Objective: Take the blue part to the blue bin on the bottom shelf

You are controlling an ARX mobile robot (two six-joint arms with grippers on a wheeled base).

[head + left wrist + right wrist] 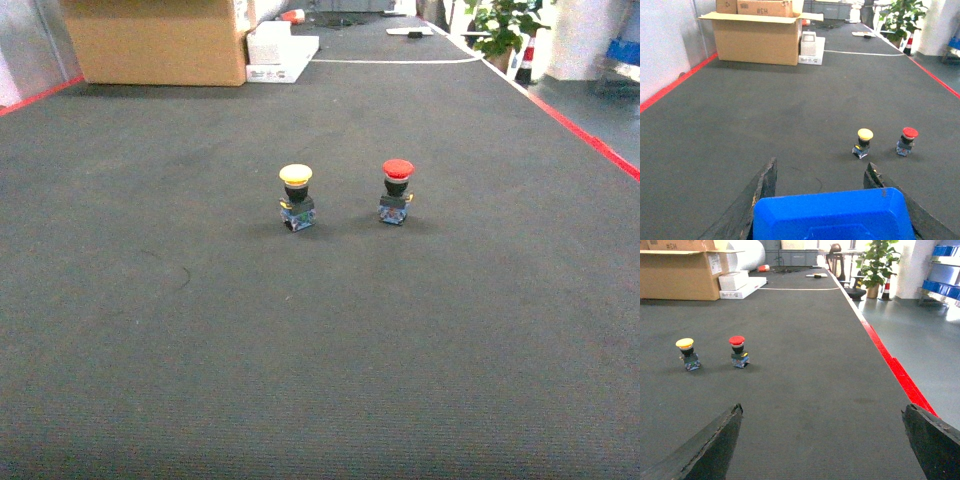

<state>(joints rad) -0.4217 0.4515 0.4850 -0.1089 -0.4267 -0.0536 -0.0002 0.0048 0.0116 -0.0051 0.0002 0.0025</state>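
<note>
While the left claw [822, 200] grips a blue part [832, 215] at the bottom centre of the left wrist view, the right claw [822, 440] hangs wide open and empty, its dark fingers showing only at the lower corners of its own view.

Surface: dark grey table top, red border line along the right edge. A shelf with blue bins shows at the upper right of the right wrist view.

Other items: yellow push-button [296, 196] and red push-button [396, 190] stand upright side by side at centre of the head view, near each other but apart. Cardboard box [160, 40] upper left, white box [281, 52] just beside it. Potted plant [505, 25] upper right.

Risks (judgement):
- The bottom shelf is out of reach, so the base must travel or turn. A jolt could shift the part in the grip.
- Only the part's upper portion shows between the fingers; depth of hold cannot be judged. A shallow pinch on smooth plastic could slip.
- Both buttons stand ahead of the robot; driving forward could knock them over.
- The head view shows neither claw, so that camera cannot confirm the carry.

Part appearance: saturated blue, smooth, glossy plastic, bevelled upper corners, a recessed panel line on its face. It fills the gap between the fingers. Lower portion cut off by the frame.
</note>
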